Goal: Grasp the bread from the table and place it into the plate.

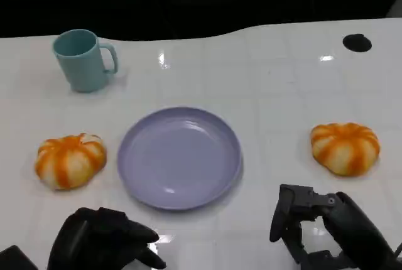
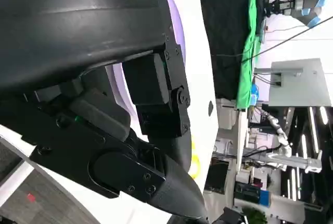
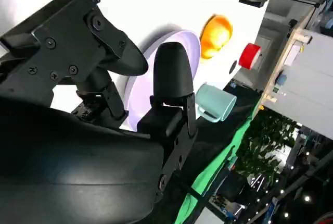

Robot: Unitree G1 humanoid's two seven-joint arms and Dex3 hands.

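Observation:
Two pumpkin-shaped orange and white breads lie on the white table, one on each side of the lavender plate [image 1: 179, 157]. The left bread [image 1: 69, 160] sits just beyond my left hand [image 1: 103, 242], which hovers above the table near the front edge and holds nothing. The right bread [image 1: 345, 147] lies beyond and a little outward of my right hand [image 1: 323, 229], whose fingers are nearly shut and empty. In the right wrist view, past my right hand [image 3: 104, 94], I see the plate [image 3: 177, 52] and the left bread [image 3: 216, 34]. My left hand [image 2: 114, 104] partly covers the plate [image 2: 176, 15] in the left wrist view.
A teal mug [image 1: 81, 59] stands at the far left of the table, handle to the right, and shows as the mug [image 3: 213, 101] in the right wrist view. A small black round mark [image 1: 357, 43] is at the far right. The table's far edge meets darkness.

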